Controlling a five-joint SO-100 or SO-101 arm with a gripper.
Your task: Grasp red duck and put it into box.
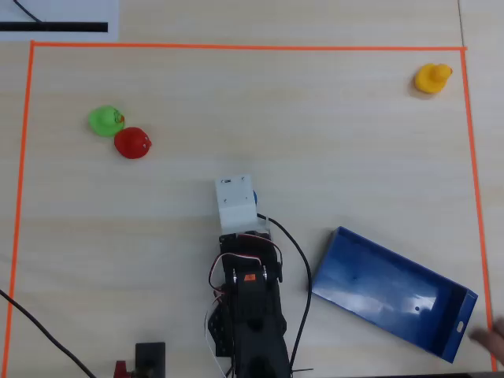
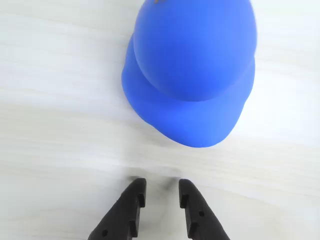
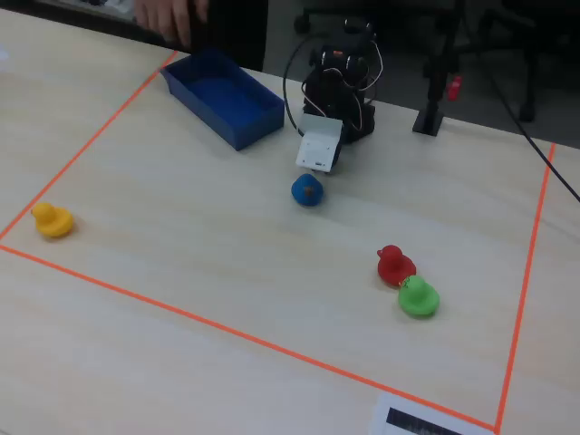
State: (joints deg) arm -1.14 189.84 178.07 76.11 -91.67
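The red duck (image 1: 131,143) sits at the left of the overhead view, touching or nearly touching a green duck (image 1: 105,120); in the fixed view the red duck (image 3: 393,264) is at the right. The blue box (image 1: 378,291) lies slanted at the lower right, empty, and in the fixed view the box (image 3: 222,95) is at the back left. My gripper (image 2: 162,187) hovers low over bare table, its jaws a little apart with nothing between them. It is far from the red duck. A blue duck (image 2: 192,70) sits just ahead of the fingertips.
A yellow duck (image 1: 432,78) stands in the far right corner by the orange tape border (image 1: 236,46). The arm's white camera housing (image 1: 236,203) covers the gripper from above. A person's hand (image 3: 168,18) is beside the box. Cables (image 1: 299,268) trail round the arm base.
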